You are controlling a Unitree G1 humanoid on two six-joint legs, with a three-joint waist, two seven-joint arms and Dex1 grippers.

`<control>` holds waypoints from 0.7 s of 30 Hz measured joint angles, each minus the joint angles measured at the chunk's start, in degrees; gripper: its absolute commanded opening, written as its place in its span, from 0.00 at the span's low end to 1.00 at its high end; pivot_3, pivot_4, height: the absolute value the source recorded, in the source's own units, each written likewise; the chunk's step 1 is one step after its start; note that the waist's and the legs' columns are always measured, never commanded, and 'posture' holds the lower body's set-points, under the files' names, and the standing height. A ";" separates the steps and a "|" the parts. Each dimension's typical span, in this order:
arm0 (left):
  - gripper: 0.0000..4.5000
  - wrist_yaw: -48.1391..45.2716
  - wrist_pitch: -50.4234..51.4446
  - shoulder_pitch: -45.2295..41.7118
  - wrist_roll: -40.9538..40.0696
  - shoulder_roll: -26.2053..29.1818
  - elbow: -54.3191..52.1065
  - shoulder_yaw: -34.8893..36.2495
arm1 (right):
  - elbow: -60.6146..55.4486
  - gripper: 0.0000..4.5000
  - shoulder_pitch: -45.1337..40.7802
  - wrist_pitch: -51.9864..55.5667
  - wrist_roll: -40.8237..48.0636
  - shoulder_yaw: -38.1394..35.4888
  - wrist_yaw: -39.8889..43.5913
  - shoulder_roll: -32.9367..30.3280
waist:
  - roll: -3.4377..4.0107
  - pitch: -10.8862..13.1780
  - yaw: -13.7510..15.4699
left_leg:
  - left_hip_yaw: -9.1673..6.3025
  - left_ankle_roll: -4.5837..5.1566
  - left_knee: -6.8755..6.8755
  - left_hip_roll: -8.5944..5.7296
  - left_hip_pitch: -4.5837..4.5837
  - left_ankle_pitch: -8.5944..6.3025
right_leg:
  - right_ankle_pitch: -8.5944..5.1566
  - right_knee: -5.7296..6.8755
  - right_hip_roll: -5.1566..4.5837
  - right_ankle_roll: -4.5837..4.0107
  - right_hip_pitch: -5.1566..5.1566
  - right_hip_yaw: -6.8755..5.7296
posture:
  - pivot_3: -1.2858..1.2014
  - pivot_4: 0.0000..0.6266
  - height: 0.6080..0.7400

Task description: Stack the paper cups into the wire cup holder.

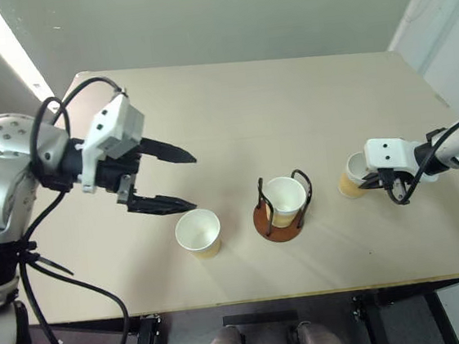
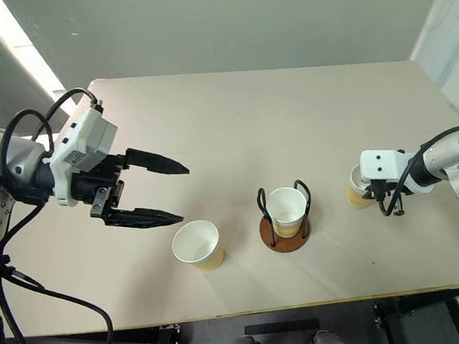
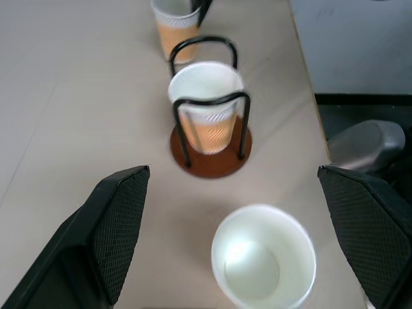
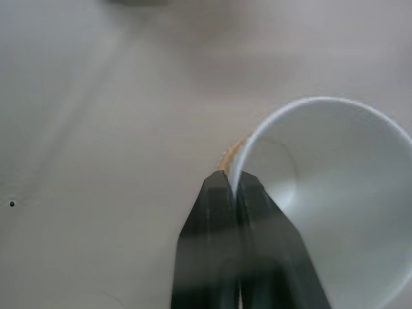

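The wire cup holder [image 1: 264, 222] stands at the table's front middle, with one paper cup [image 1: 285, 197] upright between its black loops. A second paper cup [image 1: 198, 231] stands loose to the holder's left, mouth up. My left gripper [image 1: 193, 181] hovers open just above and to the left of that cup, with nothing between its fingers [image 3: 122, 219]. At the right stands a third paper cup [image 1: 350, 177]. My right gripper [image 4: 235, 180] is shut on this cup's rim, with the wall pinched between its fingertips.
The beige table [image 1: 232, 114] runs back to a grey wall. Its front edge lies close below the cups and the holder. A white wall or panel [image 1: 443, 18] stands past the right edge.
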 measured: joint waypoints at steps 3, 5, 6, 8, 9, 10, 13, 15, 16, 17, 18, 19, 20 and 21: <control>1.00 -0.60 -1.71 1.69 0.51 0.93 1.29 0.53 | -1.94 0.01 -0.18 2.55 2.69 -1.35 1.41 0.09 | 0.00 0.00 0.00 | 0.01 0.00 -0.05 0.00 -0.02 0.00 | -0.01 -0.03 0.00 -0.02 -0.01 0.00 | 0.52 0.24 1.00; 1.00 -1.08 -2.28 2.40 0.59 1.22 1.94 0.85 | -3.70 0.01 -1.58 4.88 5.05 -2.89 2.73 -0.30 | 0.02 0.01 -0.03 | 0.01 -0.01 -0.07 0.00 -0.05 0.00 | -0.02 -0.03 0.00 -0.04 -0.05 0.00 | 0.52 0.24 1.00; 1.00 -1.20 -2.45 2.81 0.58 1.40 1.92 1.10 | -4.59 0.01 -2.64 5.97 5.95 -3.60 3.27 -0.78 | 0.02 0.01 -0.03 | 0.01 -0.01 -0.08 0.00 -0.05 0.00 | -0.03 -0.03 0.00 -0.05 -0.06 0.00 | 0.52 0.24 1.00; 1.00 -1.26 -2.61 3.30 0.56 1.87 1.93 1.50 | -6.77 0.01 -5.94 8.89 8.43 -5.58 4.69 -2.09 | 0.03 0.02 -0.04 | 0.00 -0.02 -0.12 0.00 -0.04 -0.01 | -0.07 -0.02 0.00 -0.12 -0.06 -0.01 | 0.52 0.24 1.00; 1.00 -1.26 -2.64 3.39 0.55 1.99 1.91 1.56 | -7.98 0.01 -8.07 10.12 9.58 -6.08 5.20 -2.50 | 0.03 0.01 -0.06 | 0.00 -0.03 -0.15 0.00 -0.03 -0.01 | -0.08 -0.03 0.00 -0.14 -0.07 -0.01 | 0.52 0.24 1.00; 1.00 -1.26 -2.67 3.42 0.53 1.99 1.87 1.60 | -9.45 0.01 -9.86 11.16 10.48 -6.67 5.60 -2.57 | 0.02 0.01 -0.09 | -0.01 -0.04 -0.17 0.01 -0.01 -0.01 | -0.10 -0.02 0.00 -0.17 -0.06 -0.02 | 0.52 0.24 1.00; 1.00 -1.26 -2.76 3.50 0.57 1.98 1.89 1.59 | -13.86 0.01 -14.23 14.35 13.41 -6.95 6.71 -2.40 | 0.03 0.02 -0.10 | -0.02 -0.04 -0.18 0.00 -0.01 -0.02 | -0.11 -0.03 0.01 -0.20 -0.07 -0.03 | 0.52 0.24 1.00; 1.00 -1.27 -2.94 3.14 0.70 1.67 1.96 1.41 | -16.58 0.01 -16.48 15.87 14.82 -6.84 7.39 -1.75 | 0.03 0.02 -0.10 | -0.03 -0.04 -0.18 0.00 -0.01 -0.02 | -0.12 -0.04 0.01 -0.20 -0.07 -0.03 | 0.52 0.24 1.00; 1.00 -1.28 -3.09 2.74 0.83 1.35 2.04 1.29 | -17.83 0.01 -17.50 16.40 15.31 -6.47 7.57 -1.30 | 0.02 0.02 -0.10 | -0.03 -0.04 -0.18 0.00 -0.02 -0.02 | -0.12 -0.04 0.00 -0.20 -0.07 -0.03 | 0.52 0.24 1.00; 1.00 -1.31 -3.31 2.21 0.98 0.92 2.11 1.11 | -19.20 0.01 -18.57 16.90 15.82 -5.62 7.73 -0.77 | 0.03 0.02 -0.11 | -0.03 -0.04 -0.17 0.00 -0.01 -0.02 | -0.12 -0.04 0.01 -0.20 -0.06 -0.03 | 0.52 0.24 1.00; 1.00 -1.36 -3.59 1.64 1.16 0.60 2.18 0.94 | -20.47 0.01 -19.30 17.19 16.05 -4.78 7.91 -0.15 | 0.02 0.02 -0.11 | -0.04 -0.04 -0.17 0.00 -0.02 -0.02 | -0.12 -0.04 0.01 -0.20 -0.07 -0.03 | 0.52 0.24 1.00; 1.00 -1.39 -3.71 1.41 1.25 0.52 2.25 0.87 | -21.32 0.01 -19.62 17.24 16.08 -4.02 8.03 0.08 | 0.02 0.02 -0.11 | -0.04 -0.04 -0.17 0.00 -0.02 -0.02 | -0.12 -0.04 0.00 -0.20 -0.07 -0.03 | 0.52 0.24 1.00; 1.00 -1.55 -3.80 1.14 1.52 0.46 2.57 0.71 | -21.85 0.01 -20.00 17.24 15.88 -2.75 8.16 0.15 | 0.03 0.02 -0.11 | -0.04 -0.04 -0.17 0.00 -0.01 -0.02 | -0.12 -0.04 0.00 -0.20 -0.07 -0.03 | 0.52 0.24 1.00; 1.00 -1.60 -3.86 0.80 1.90 0.33 2.91 0.51 | -22.19 0.01 -20.26 17.22 15.53 -1.71 8.22 0.25 | 0.03 0.02 -0.11 | -0.04 -0.04 -0.17 0.00 -0.02 -0.02 | -0.12 -0.04 0.00 -0.20 -0.07 -0.04 | 0.52 0.24 1.00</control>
